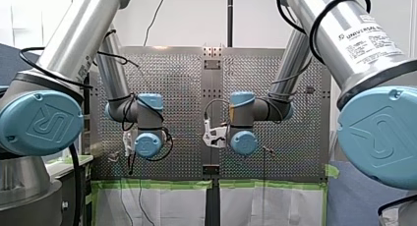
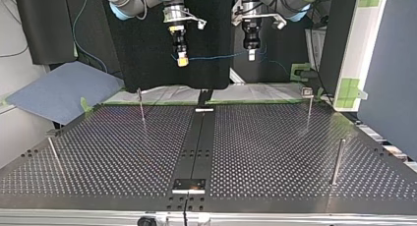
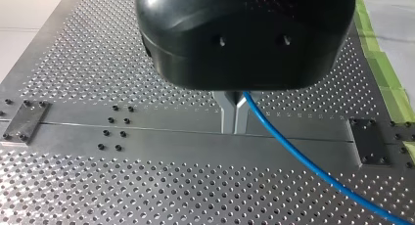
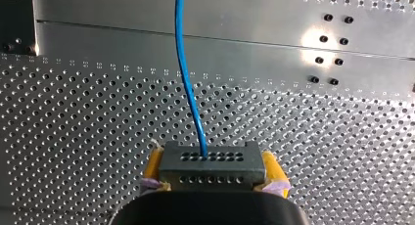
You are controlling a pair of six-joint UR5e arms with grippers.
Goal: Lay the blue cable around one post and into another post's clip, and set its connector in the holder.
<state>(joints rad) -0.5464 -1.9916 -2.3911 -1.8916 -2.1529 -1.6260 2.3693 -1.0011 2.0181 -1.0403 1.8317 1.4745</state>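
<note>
In the top view, the outer left post (image 2: 53, 156) and the inner left post (image 2: 141, 105) stand free on the table (image 2: 275, 152). High over the far edge, my right tool (image 2: 182, 62) is clamped with its yellow pads on the connector (image 4: 210, 160); the right wrist view shows this dark block held between the pads. From it the blue cable (image 2: 216, 56) runs through the air, a little slack, to my left tool (image 2: 251, 55). Its metal fingers (image 3: 227, 115) are closed together on the cable, as the left wrist view shows. Further right stand a headed post (image 2: 309, 105), whose small head is probably the clip, and a thick post (image 2: 337, 159). The cable touches no post.

I judge that the carrying step is in hand and the routing is not yet begun. The next move calls for both arms to go down together, keeping the cable lightly tight, so that it passes around one post before it goes to the clip.
</note>
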